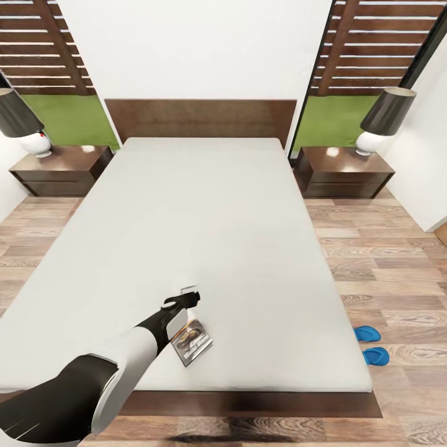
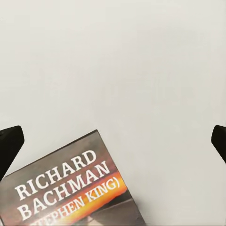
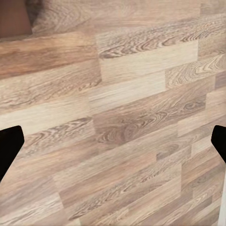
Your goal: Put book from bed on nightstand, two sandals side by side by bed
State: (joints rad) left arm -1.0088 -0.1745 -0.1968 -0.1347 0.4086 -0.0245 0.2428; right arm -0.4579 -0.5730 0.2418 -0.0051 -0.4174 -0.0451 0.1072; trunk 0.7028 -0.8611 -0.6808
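Reaching out over the foot end of the bed (image 1: 205,236), the left arm holds its left gripper (image 1: 188,295) above the grey mattress, just past the far edge of the book (image 1: 194,340), which lies flat near the bed's foot. The forearm covers part of the book's far-left side in the head view, so only its brownish cover picture and one corner are plain there. In the left wrist view the book (image 2: 70,190) is cut off by the frame edge; the white author lettering is readable, while the lower cover is out of frame. Both dark fingertips (image 2: 9,146) sit at the frame's sides, spread wide with bare mattress between them, holding nothing. The right gripper (image 3: 113,146) likewise has its fingertips far apart over the wood-plank floor (image 3: 122,117), empty; a dark brown patch in one corner of that view is too cropped to identify. Beside the bed's right side near the foot, two blue sandals (image 1: 371,345) lie on the floor, partly hidden by the mattress edge. A nightstand (image 1: 344,171) stands at each side of the headboard, each carrying a lamp (image 1: 382,121).
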